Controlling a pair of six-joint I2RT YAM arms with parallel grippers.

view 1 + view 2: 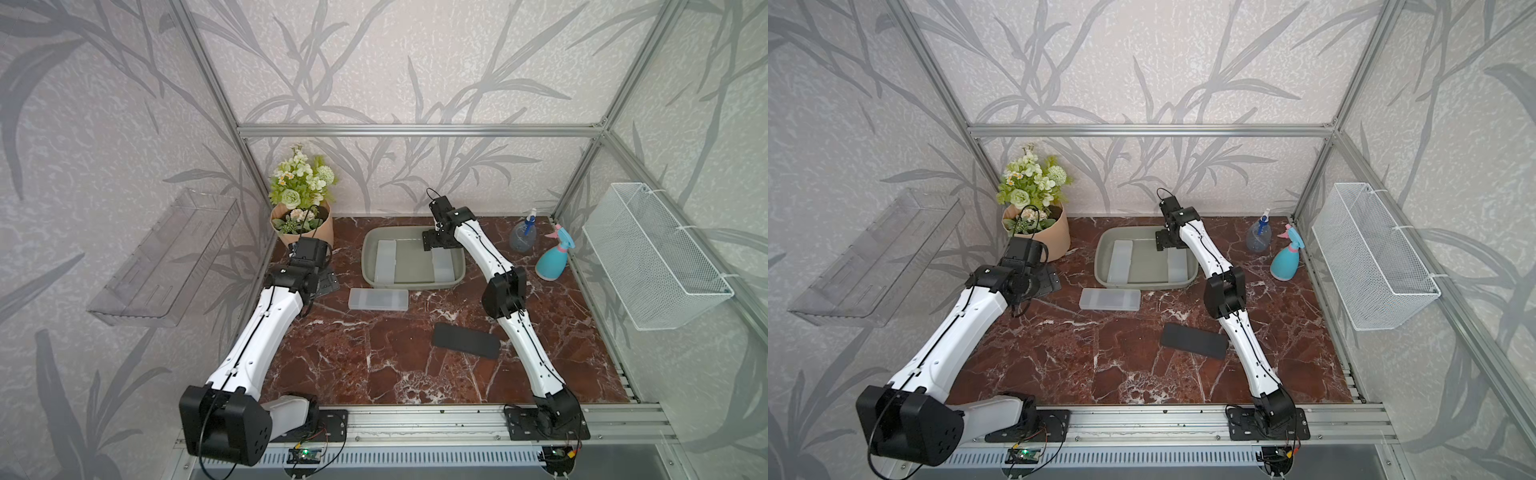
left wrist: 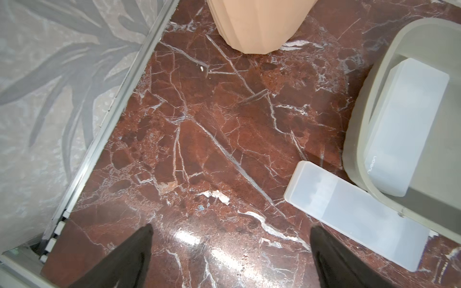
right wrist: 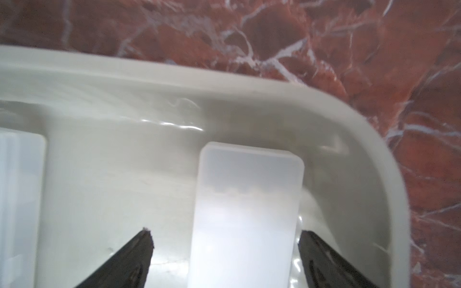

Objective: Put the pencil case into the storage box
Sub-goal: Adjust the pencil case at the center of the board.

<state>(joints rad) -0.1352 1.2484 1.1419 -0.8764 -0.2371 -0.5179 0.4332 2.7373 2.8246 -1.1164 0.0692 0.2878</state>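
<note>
Now the right gripper [image 3: 224, 233] hangs over the storage box [image 3: 224, 82], fingers spread and released, a pencil case [image 3: 247, 199] lying in it between them, close to the box's right wall. A second case [image 1: 385, 262] lies by the left wall, bare floor between. A third clear case [image 1: 378, 299] sits just outside the front rim; a black case [image 1: 465, 340] lies apart on the open table [image 1: 353, 365]. The left gripper [image 2: 231, 227], fingers wide and empty, hovers over bare marble near the flower pot [image 2: 259, 22]

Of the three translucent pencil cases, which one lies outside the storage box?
The pencil case lying on the marble table just in front of the storage box; the other two lie inside it.
</note>
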